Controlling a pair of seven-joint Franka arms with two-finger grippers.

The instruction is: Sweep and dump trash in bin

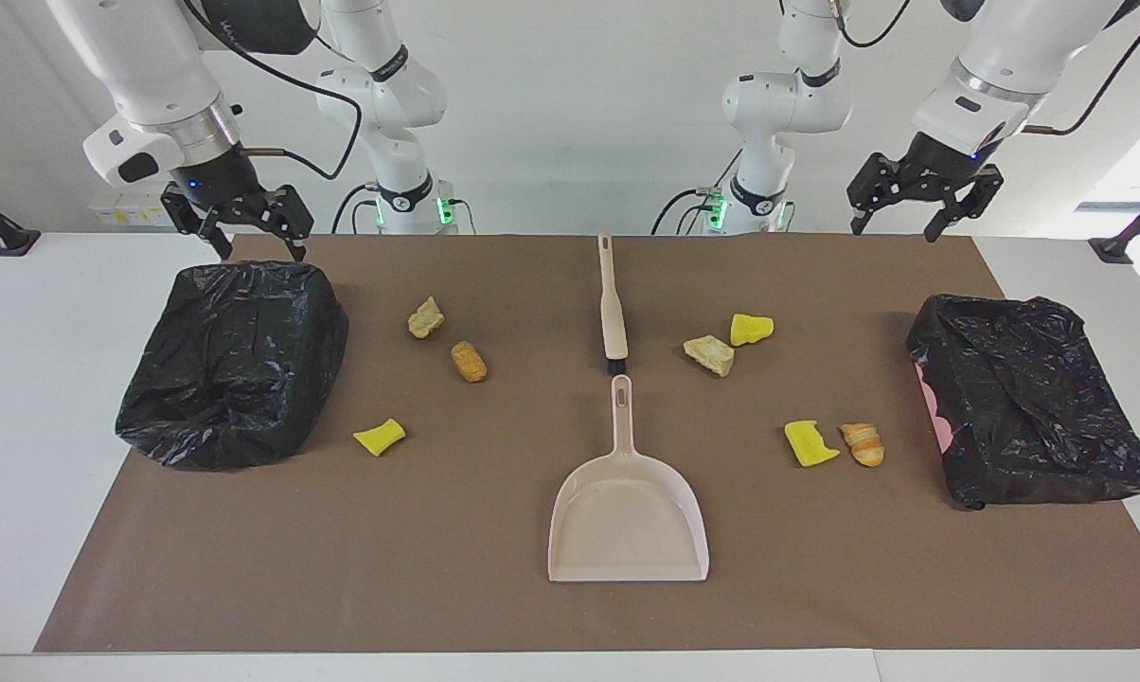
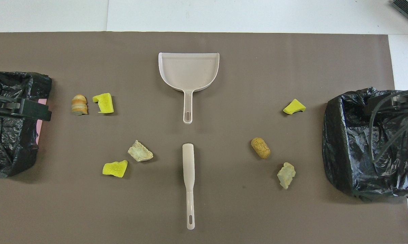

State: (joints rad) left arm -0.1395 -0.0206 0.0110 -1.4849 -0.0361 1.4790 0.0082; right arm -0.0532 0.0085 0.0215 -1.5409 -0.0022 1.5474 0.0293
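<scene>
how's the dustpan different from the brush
The dustpan is a wide, open scoop with a short handle; the brush is a narrow stick with black bristles at one end. The dustpan lies farther from the robots, the brush nearer to them. The dustpan's handle points toward the robots, while the brush's bristle end points at that handle, with a small gap between. Both are beige, lie flat on the brown mat mid-table, in one line, and have a hanging slot in the handle.

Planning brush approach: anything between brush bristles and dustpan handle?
Nothing. Bare brown mat separates the brush from the dustpan, clearest in the overhead view.
</scene>
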